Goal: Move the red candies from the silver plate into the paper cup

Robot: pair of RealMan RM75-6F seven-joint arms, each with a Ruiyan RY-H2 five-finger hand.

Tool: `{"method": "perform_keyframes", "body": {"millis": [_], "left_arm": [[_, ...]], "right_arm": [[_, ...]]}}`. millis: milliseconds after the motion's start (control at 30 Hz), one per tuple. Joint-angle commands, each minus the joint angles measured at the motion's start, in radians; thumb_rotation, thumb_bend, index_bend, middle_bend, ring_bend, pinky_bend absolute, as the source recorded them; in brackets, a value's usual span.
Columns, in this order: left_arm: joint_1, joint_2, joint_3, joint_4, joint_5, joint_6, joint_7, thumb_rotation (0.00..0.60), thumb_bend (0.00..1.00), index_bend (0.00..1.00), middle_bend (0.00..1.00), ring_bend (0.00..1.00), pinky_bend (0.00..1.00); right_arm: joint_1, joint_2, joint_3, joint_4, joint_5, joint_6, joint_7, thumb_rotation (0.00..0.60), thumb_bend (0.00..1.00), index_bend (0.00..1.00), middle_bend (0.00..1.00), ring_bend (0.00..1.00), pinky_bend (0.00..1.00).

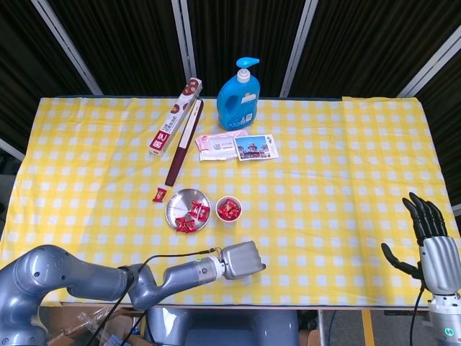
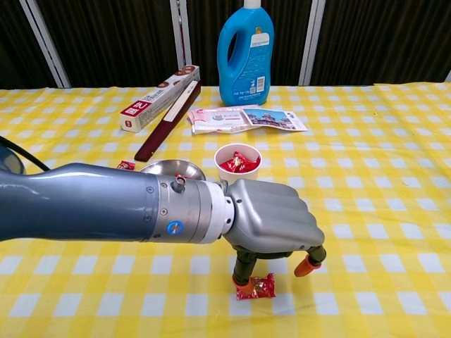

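Worktop (image 1: 346, 180): yellow-white check cloth, dark slatted wall behind. Box print unreadable. Left robot hand (image 2: 271, 218) has fingertips on a red candy (image 2: 256, 286), grip unclear; paper cup (image 1: 229, 210) at 12 o'clock, silver plate (image 1: 189, 210) at 11. Right robot hand (image 1: 425, 238) spread, empty.

The left hand (image 2: 271, 224) hangs low over the desk (image 2: 394, 211), one orange-tipped finger touching a red candy (image 2: 257, 286). Behind stands the paper cup (image 2: 237, 163) holding candies.

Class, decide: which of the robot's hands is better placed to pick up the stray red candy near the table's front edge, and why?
Left. The left hand is directly over the stray candy, one fingertip touching it. The right hand is raised at the table's right edge.
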Motion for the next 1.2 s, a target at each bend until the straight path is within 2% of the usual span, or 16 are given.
{"method": "perform_keyframes", "body": {"millis": [33, 633, 700, 867, 967, 1133, 1200], "left_arm": [[0.002, 0.006, 0.003, -0.004, -0.008, -0.001, 0.005, 0.6, 0.11, 0.39, 0.8, 0.91, 1.0], [-0.001, -0.004, 0.022, -0.01, -0.077, -0.007, 0.04, 0.6, 0.13, 0.47, 0.81, 0.91, 1.0], [-0.001, -0.006, 0.023, -0.008, -0.087, -0.005, 0.044, 0.6, 0.15, 0.48, 0.82, 0.91, 1.0], [0.001, -0.006, 0.026, -0.015, -0.103, 0.003, 0.049, 0.6, 0.3, 0.57, 0.83, 0.91, 1.0], [0.006, -0.003, 0.024, -0.022, -0.102, 0.018, 0.049, 0.6, 0.36, 0.58, 0.84, 0.91, 1.0], [0.007, 0.01, 0.017, -0.034, -0.105, 0.033, 0.051, 0.6, 0.37, 0.59, 0.84, 0.91, 1.0], [0.014, 0.033, -0.003, -0.052, -0.104, 0.069, 0.053, 0.6, 0.37, 0.59, 0.84, 0.91, 1.0]], "right_arm": [[0.0, -0.001, 0.0, 0.0, 0.001, -0.001, -0.001, 0.6, 0.36, 0.0, 0.0, 0.0, 0.0], [-0.001, 0.001, 0.001, -0.006, 0.006, -0.002, 0.0, 0.6, 0.36, 0.0, 0.0, 0.0, 0.0], [-0.001, 0.0, 0.001, -0.006, 0.007, -0.002, 0.0, 0.6, 0.36, 0.0, 0.0, 0.0, 0.0], [-0.001, 0.0, 0.001, -0.006, 0.006, -0.002, 0.0, 0.6, 0.36, 0.0, 0.0, 0.0, 0.0], [-0.002, 0.0, 0.001, -0.006, 0.005, 0.0, -0.001, 0.6, 0.36, 0.0, 0.0, 0.0, 0.0], [-0.002, 0.001, 0.001, -0.007, 0.005, 0.0, 0.0, 0.6, 0.36, 0.0, 0.0, 0.0, 0.0], [-0.002, 0.001, 0.002, -0.006, 0.005, 0.002, 0.002, 0.6, 0.36, 0.0, 0.0, 0.0, 0.0]]}}
